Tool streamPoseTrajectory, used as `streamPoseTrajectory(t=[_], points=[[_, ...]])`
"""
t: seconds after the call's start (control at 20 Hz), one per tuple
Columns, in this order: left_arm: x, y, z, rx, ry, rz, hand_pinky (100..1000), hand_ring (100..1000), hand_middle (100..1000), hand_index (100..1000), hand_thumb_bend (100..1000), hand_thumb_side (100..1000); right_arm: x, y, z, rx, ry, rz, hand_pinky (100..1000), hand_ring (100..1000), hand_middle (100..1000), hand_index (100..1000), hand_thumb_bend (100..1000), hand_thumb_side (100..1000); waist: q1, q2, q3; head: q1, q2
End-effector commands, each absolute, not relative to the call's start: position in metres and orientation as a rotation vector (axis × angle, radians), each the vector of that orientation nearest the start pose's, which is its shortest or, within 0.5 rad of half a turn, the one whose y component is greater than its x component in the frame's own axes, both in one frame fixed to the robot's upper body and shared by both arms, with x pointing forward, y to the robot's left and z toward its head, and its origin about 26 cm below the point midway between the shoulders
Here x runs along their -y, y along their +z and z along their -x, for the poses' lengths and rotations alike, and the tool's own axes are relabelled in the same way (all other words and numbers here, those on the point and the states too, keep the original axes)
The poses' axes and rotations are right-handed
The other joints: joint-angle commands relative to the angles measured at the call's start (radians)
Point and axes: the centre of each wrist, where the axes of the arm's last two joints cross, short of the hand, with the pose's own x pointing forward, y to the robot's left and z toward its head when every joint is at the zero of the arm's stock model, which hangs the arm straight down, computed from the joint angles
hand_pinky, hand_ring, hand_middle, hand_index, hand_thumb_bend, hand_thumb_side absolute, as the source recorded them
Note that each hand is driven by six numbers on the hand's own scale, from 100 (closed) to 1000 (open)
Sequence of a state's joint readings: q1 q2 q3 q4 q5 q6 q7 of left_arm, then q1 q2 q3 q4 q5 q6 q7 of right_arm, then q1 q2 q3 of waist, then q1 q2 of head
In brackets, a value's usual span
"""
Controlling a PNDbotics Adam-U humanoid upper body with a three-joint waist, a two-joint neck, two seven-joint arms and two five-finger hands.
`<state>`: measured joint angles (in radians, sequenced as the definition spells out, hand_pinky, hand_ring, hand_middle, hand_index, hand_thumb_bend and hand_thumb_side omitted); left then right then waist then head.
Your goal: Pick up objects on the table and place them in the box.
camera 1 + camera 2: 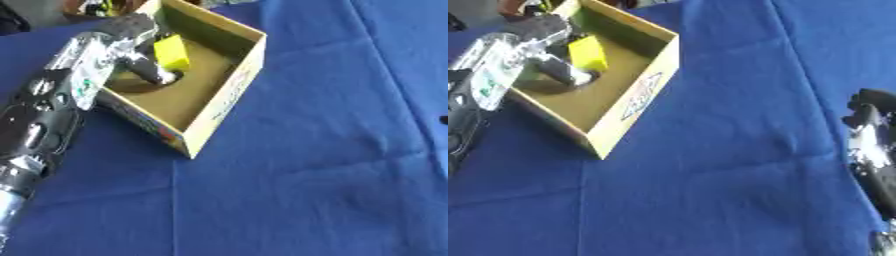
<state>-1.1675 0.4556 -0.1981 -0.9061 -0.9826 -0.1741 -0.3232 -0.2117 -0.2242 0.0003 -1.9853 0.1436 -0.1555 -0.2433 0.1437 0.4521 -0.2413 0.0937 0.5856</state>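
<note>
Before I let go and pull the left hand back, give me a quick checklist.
1. Left hand inside the box: ok.
2. Yellow block over the box floor, not the rim: ok.
3. Block resting on the floor or held above it: cannot tell.
4. Fingers off the box walls: cannot tell.
5. Box flat on the blue cloth: ok.
6. Right hand away from the box: ok.

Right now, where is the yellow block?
The yellow block is inside the open cardboard box at upper left, near its far end, pinched by the left robot hand reaching over the box's left wall.
</note>
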Motion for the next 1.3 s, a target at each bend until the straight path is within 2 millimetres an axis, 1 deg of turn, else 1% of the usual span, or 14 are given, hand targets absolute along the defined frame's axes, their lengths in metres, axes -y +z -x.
streamPoseTrajectory(t=[0.05,0.1,0.15,0.2,0.4,0.45,0.6,0.8,1.0,1.05,1.1,1.15,1.25,1.3], points=[[-0.246,0.299,-0.491,1.55,-1.52,-1.158,100,304,326,527,100,477,0.252,0.17,-0.292,2.394,0.098,0.36,641,787,588,739,100,500,-0.005,-0.016,-0.001,-0.002,-0.014],[-0.246,0.299,-0.491,1.555,-1.521,-1.154,100,371,389,603,100,534,0.252,0.17,-0.292,2.394,0.098,0.36,641,786,588,739,100,500,-0.005,-0.017,-0.001,-0.002,-0.013],[-0.246,0.298,-0.491,1.559,-1.527,-1.147,106,460,477,736,131,618,0.252,0.17,-0.292,2.393,0.098,0.361,641,785,588,739,100,500,-0.005,-0.017,0.0,-0.003,-0.013],[-0.245,0.298,-0.491,1.56,-1.54,-1.136,220,540,567,829,200,714,0.252,0.17,-0.292,2.391,0.097,0.362,640,784,588,739,100,499,-0.005,-0.017,0.001,-0.004,-0.012],[-0.246,0.3,-0.49,1.556,-1.565,-1.111,220,540,567,829,200,714,0.253,0.17,-0.292,2.389,0.097,0.363,640,784,588,739,100,499,-0.005,-0.018,0.003,-0.006,-0.01],[-0.246,0.3,-0.49,1.545,-1.574,-1.112,548,813,852,1000,518,915,0.253,0.17,-0.291,2.389,0.097,0.363,640,783,587,738,100,499,-0.005,-0.018,0.003,-0.005,-0.01],[-0.247,0.303,-0.489,1.497,-1.587,-1.142,675,889,939,1000,610,915,0.253,0.169,-0.291,2.385,0.096,0.365,640,784,587,738,100,499,-0.007,-0.019,0.005,-0.005,-0.009],[-0.243,0.316,-0.482,1.524,-1.55,-1.223,681,895,946,1000,605,904,0.253,0.168,-0.291,2.379,0.096,0.365,639,784,587,738,100,498,-0.01,-0.022,0.012,-0.009,-0.001],[-0.239,0.341,-0.469,1.604,-1.511,-1.261,662,886,930,1000,568,892,0.254,0.166,-0.29,2.369,0.091,0.373,639,783,587,737,100,497,-0.015,-0.031,0.027,-0.017,0.014],[-0.24,0.348,-0.464,1.629,-1.497,-1.273,659,883,919,1000,545,889,0.255,0.165,-0.29,2.366,0.089,0.376,638,783,587,737,100,497,-0.016,-0.034,0.032,-0.019,0.019],[-0.242,0.356,-0.46,1.662,-1.481,-1.288,643,873,906,1000,490,875,0.256,0.165,-0.289,2.364,0.086,0.38,638,783,587,737,100,497,-0.018,-0.037,0.037,-0.023,0.024],[-0.245,0.363,-0.455,1.703,-1.458,-1.302,620,858,883,1000,400,852,0.257,0.164,-0.289,2.362,0.083,0.384,638,783,587,737,100,496,-0.02,-0.04,0.043,-0.026,0.032],[-0.252,0.378,-0.444,1.802,-1.397,-1.328,583,833,849,1000,372,841,0.258,0.164,-0.289,2.36,0.074,0.391,638,782,587,737,100,496,-0.025,-0.047,0.055,-0.032,0.046],[-0.256,0.385,-0.439,1.853,-1.359,-1.337,555,811,825,1000,339,833,0.259,0.164,-0.288,2.36,0.069,0.395,638,782,587,737,100,496,-0.028,-0.051,0.062,-0.036,0.053]])
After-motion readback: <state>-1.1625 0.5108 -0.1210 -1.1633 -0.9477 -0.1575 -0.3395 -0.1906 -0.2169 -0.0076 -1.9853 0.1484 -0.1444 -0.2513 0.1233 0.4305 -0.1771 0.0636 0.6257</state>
